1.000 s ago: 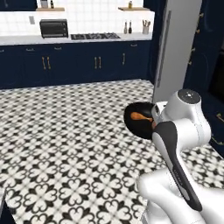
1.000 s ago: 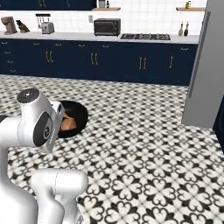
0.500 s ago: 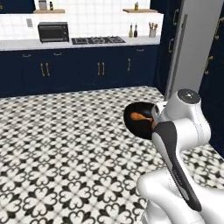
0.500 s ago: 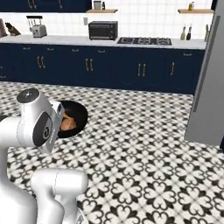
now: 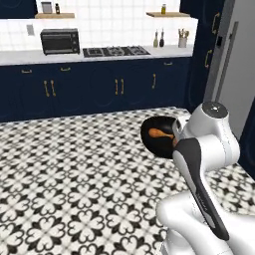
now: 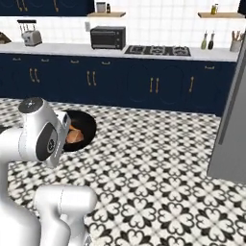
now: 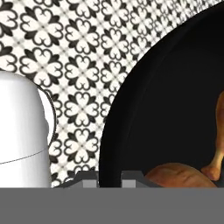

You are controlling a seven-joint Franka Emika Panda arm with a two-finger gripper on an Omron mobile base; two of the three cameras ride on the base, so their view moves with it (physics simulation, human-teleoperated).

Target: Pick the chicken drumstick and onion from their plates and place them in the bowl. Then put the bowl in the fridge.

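patterned floor [image 5: 74, 174] all round; fridge [image 6: 233, 134] right; pincer [image 7: 109, 177] clenched on bowl [image 7: 175, 100] rim, drumstick [image 7: 218, 144] and onion [image 7: 179, 178] inside.

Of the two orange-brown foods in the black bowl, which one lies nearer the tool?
The onion, the rounded one beside the tool; the thin chicken drumstick lies farther away.

A black toaster oven [image 5: 60, 41] and gas stovetop [image 5: 115, 51] sit on a white counter [image 5: 30, 57] above navy cabinets [image 5: 99, 89]; patterned tile floor [image 5: 74, 189] below.
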